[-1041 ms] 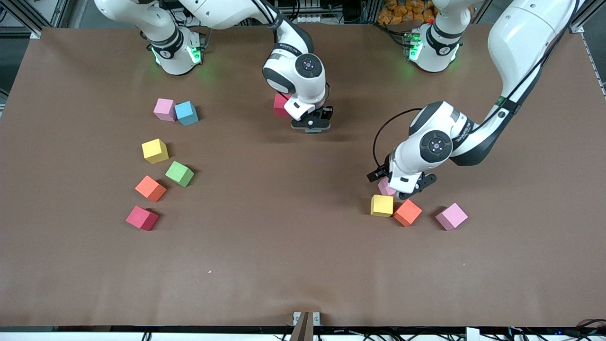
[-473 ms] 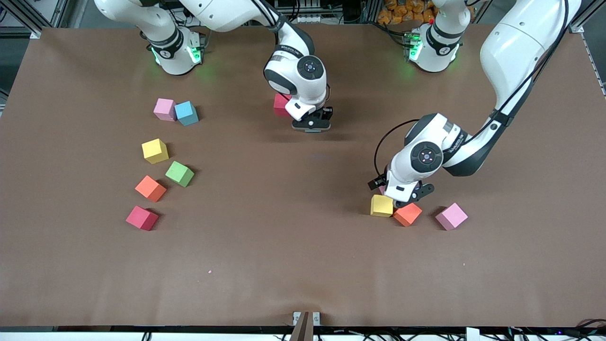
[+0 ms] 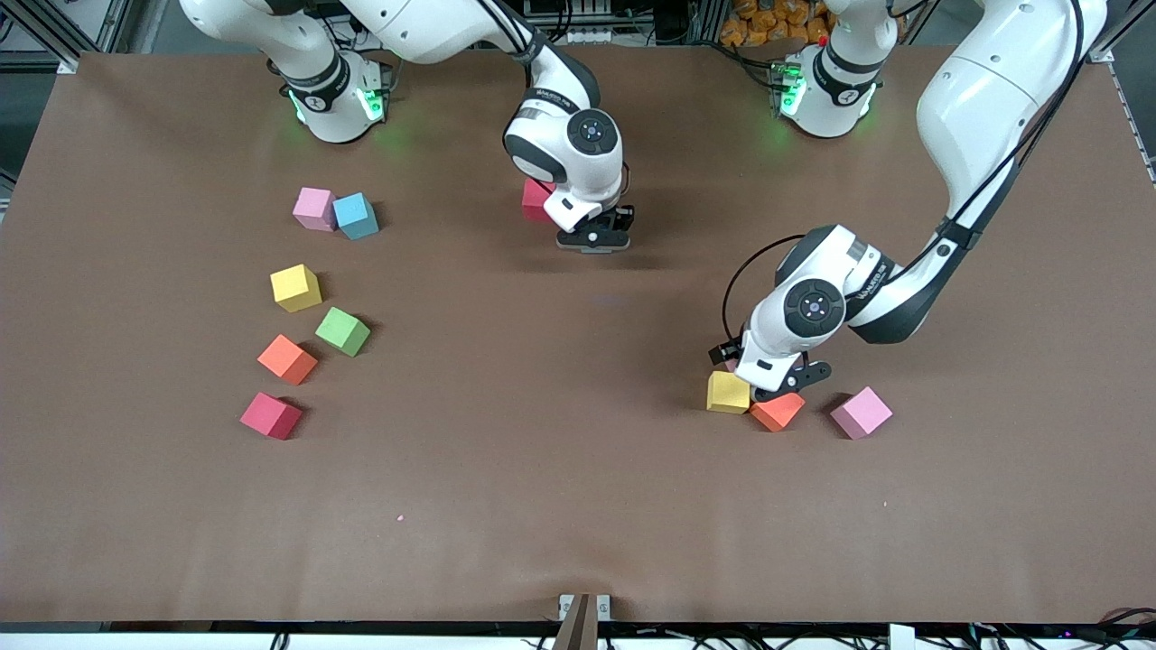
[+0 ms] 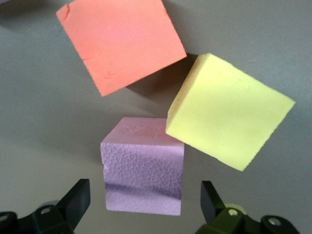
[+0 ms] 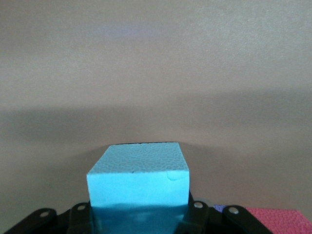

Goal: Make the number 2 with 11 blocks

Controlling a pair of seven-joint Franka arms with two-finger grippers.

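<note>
My left gripper (image 3: 768,377) hangs open low over a pale purple block (image 4: 144,165). Its fingers (image 4: 78,200) stand on either side of that block without touching it. A yellow block (image 3: 728,393) and an orange block (image 3: 778,412) sit close against the purple one. Toward the arms' bases, my right gripper (image 3: 592,238) is shut on a blue block (image 5: 139,185), just above the table and next to a red block (image 3: 536,199). The number 2 is not in view.
A pink block (image 3: 861,412) lies beside the orange one, toward the left arm's end. Toward the right arm's end lie loose pink (image 3: 314,208), blue (image 3: 355,215), yellow (image 3: 295,287), green (image 3: 342,330), orange (image 3: 287,358) and red (image 3: 271,415) blocks.
My left gripper has come down toward the front camera over the pale purple block, which it now covers in the front view. The right arm has barely moved.
</note>
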